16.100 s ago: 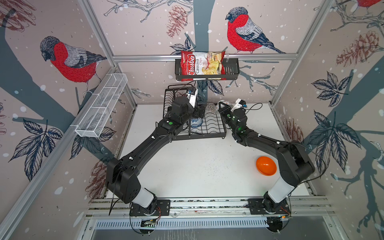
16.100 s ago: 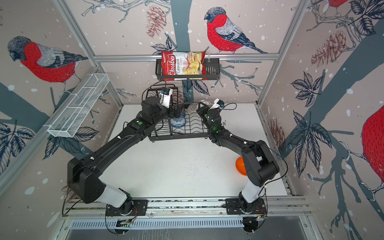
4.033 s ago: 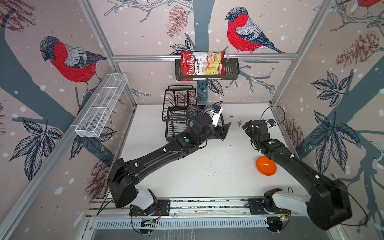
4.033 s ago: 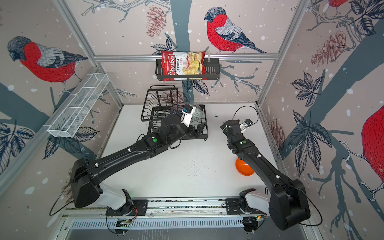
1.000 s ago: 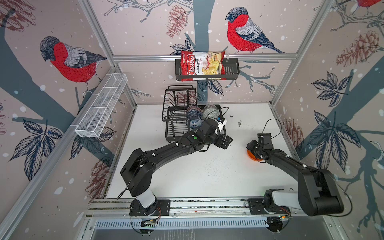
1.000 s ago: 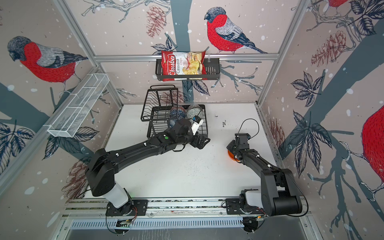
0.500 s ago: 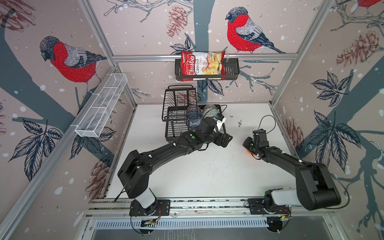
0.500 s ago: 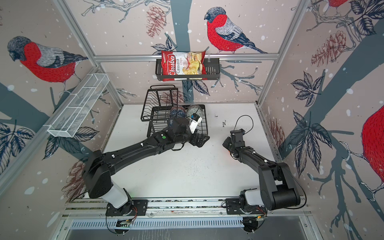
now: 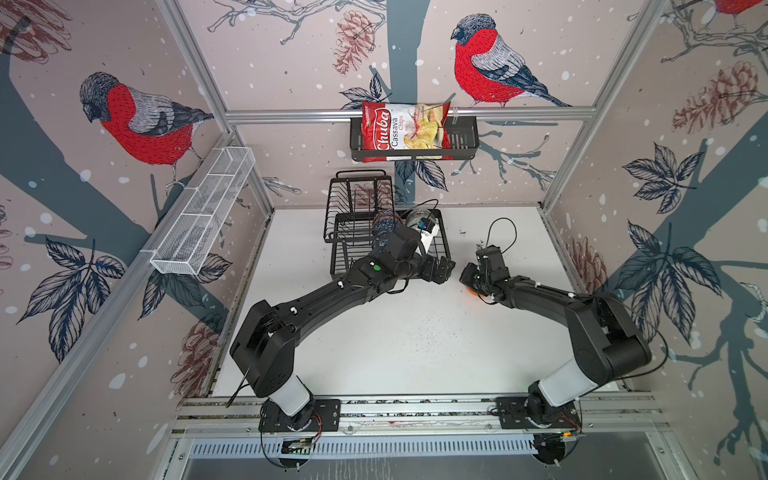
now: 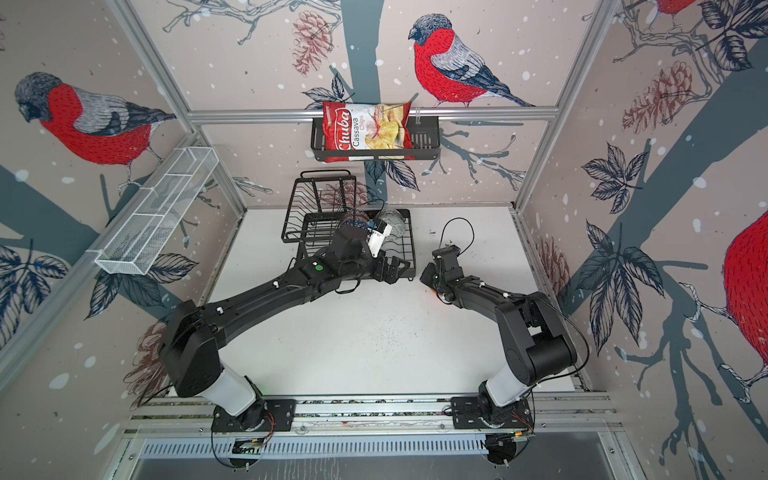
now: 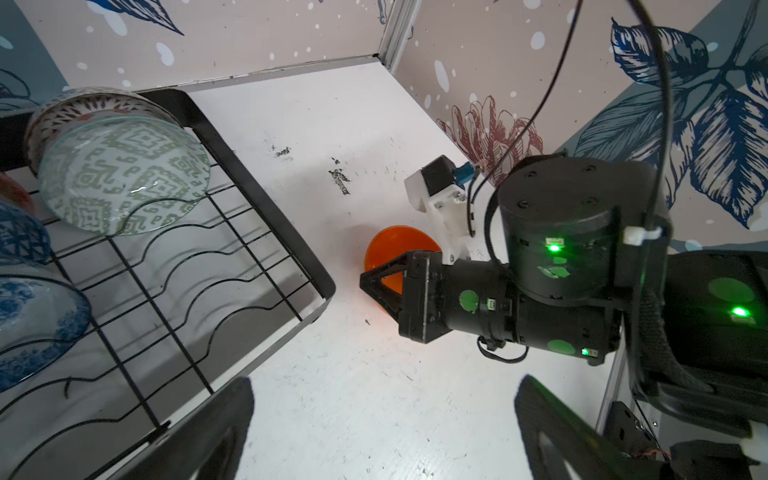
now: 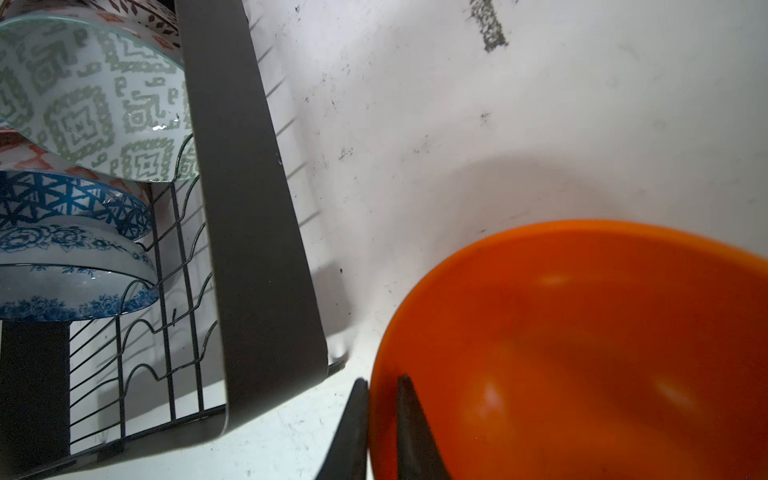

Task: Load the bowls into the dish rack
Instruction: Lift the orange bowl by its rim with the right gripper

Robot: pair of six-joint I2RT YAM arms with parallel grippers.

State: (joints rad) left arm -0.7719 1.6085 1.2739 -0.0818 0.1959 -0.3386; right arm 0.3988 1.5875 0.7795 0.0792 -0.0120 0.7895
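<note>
My right gripper [image 12: 382, 380] is shut on the rim of the plain orange bowl [image 12: 582, 353], one finger inside and one outside. The bowl [image 11: 390, 249] hangs tilted just off the right front corner of the black dish rack [image 11: 266, 195]. In both top views only a sliver of orange [image 9: 471, 291] shows under that gripper [image 9: 465, 276]. My left gripper [image 11: 384, 399] is open and empty over the table beside the rack, facing the right one [image 10: 426, 276]. Inside the rack stand a grey-green bowl [image 12: 83, 104], a blue geometric bowl [image 12: 62, 199] and a blue floral bowl [image 12: 62, 270].
A bowl with a dark radial pattern [image 11: 91, 104] stands behind the grey-green one. A black basket with a chips bag [image 9: 415, 133] hangs on the back wall. A white mesh tray [image 9: 203, 216] is fixed to the left wall. The right wall is close behind my right arm.
My right gripper has shut on the orange bowl's rim and moved it left and back, toward the rack. The left gripper stayed open and moved down and to the right.
</note>
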